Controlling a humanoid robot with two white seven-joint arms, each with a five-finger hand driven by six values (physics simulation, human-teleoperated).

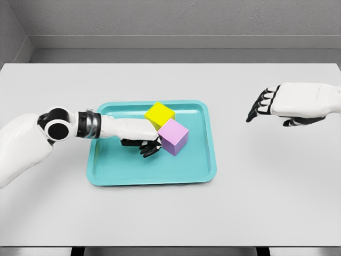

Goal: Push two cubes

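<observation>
Cubes, yellow cube [159,113] and pink cube [173,136], touch inside teal tray [152,176]; left hand [139,136] presses them with loosely curled fingers, grasping nothing; right hand [287,104] hovers beside the tray, fingers relaxed.

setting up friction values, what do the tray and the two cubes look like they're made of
Tray: teal, looks like moulded plastic, smooth with a rounded raised rim. Yellow cube and pink cube: matte, flat colour, sharp edges, maybe plastic or painted wood; the render leaves it open.

White table [277,202], grey walls [176,18]
</observation>
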